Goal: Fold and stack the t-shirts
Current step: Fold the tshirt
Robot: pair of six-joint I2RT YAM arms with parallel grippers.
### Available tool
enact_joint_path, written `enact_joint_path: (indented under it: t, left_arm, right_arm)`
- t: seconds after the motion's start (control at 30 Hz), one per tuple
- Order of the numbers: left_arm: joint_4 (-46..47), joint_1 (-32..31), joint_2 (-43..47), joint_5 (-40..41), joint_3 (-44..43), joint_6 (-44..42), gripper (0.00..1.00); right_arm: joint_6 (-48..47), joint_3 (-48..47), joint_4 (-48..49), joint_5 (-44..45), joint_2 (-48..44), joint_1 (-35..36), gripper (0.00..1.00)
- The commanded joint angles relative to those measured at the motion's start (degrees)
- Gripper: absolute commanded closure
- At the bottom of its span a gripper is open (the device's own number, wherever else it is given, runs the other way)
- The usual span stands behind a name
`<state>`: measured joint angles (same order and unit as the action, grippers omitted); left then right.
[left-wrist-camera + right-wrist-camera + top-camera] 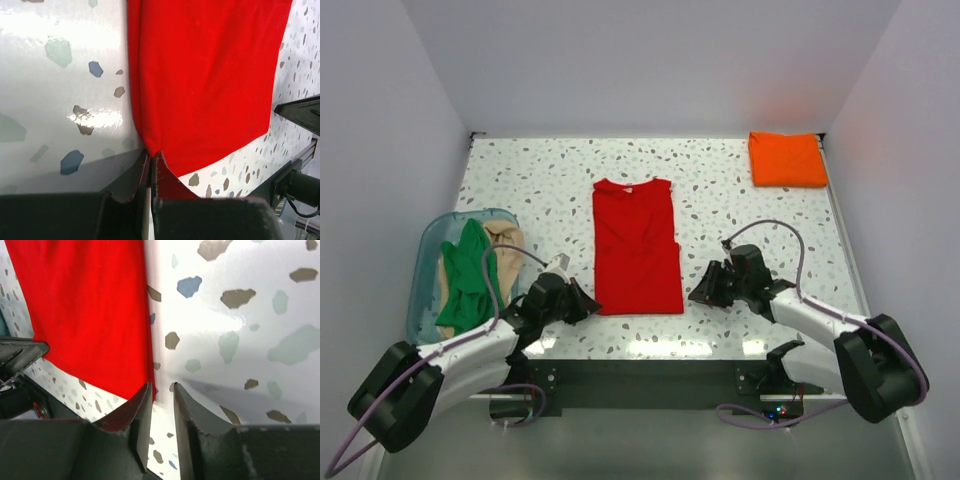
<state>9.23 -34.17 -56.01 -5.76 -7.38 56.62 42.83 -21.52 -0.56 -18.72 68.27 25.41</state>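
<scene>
The red t-shirt (637, 247) lay flat mid-table, folded into a narrow strip, collar at the far end. The orange t-shirt (787, 159) sat folded in the far right corner. The green t-shirt (465, 280) and tan t-shirt (508, 250) lay crumpled in the tub (425, 260), near left.

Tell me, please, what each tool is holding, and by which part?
The left tool pinches the red t-shirt by its near hem corner. The right tool stands slightly open at the other near corner, apparently gripping nothing.
</scene>
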Motion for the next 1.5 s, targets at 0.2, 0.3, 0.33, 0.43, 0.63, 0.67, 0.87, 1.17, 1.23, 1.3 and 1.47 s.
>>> enact_joint_path:
  t: [0.2,0.3,0.33,0.43,0.63,0.67,0.87,1.17,1.23,1.3,1.47]
  left_arm:
    - [-8.2,-0.8,6.5,1.9,1.8,1.6,0.71]
    - [-11.7,-0.8,9.1,3.6,2.0,2.9,0.65]
    - [-12.5,-0.8,9.8,4.0,1.9,3.2,0.64]
    - [-15.8,-0.8,11.5,5.7,1.8,4.7,0.62]
    - [-16.7,-0.9,11.5,5.6,2.4,5.8,0.61]
    - [-16.2,-1.0,11.3,5.6,2.5,5.8,0.62]
    - [-16.0,-2.0,10.5,5.6,3.2,6.7,0.64]
    - [-12.6,-4.6,7.7,7.5,4.5,8.7,0.69]
    - [-11.7,-4.6,6.5,7.4,4.4,8.7,0.72]
    - [-10.4,-4.8,6.1,7.0,4.1,8.5,0.80]
    - [-13.3,-5.8,7.9,7.3,2.1,8.0,1.00]
  right_arm:
    - [1.7,3.9,-5.4,0.5,-9.4,-0.2,0.53]
    - [3.6,4.8,-3.8,-0.1,-9.4,0.6,0.53]
    - [4.2,4.9,-3.4,-0.1,-9.2,1.0,0.53]
    - [5.5,4.9,-1.7,0.6,-7.6,3.0,0.53]
    - [8.5,5.9,3.4,1.4,-3.9,6.1,0.53]
    - [8.8,5.9,4.6,1.4,-3.2,6.8,0.53]
    - [10.4,6.4,7.6,2.4,0.3,8.8,0.59]
    - [11.3,7.6,10.0,2.6,1.9,9.0,0.67]
    - [11.2,7.4,10.2,2.3,2.0,9.0,0.72]
    - [11.2,7.3,10.5,1.7,1.6,9.0,0.78]
    - [10.2,6.4,7.3,1.2,-1.6,9.0,0.96]
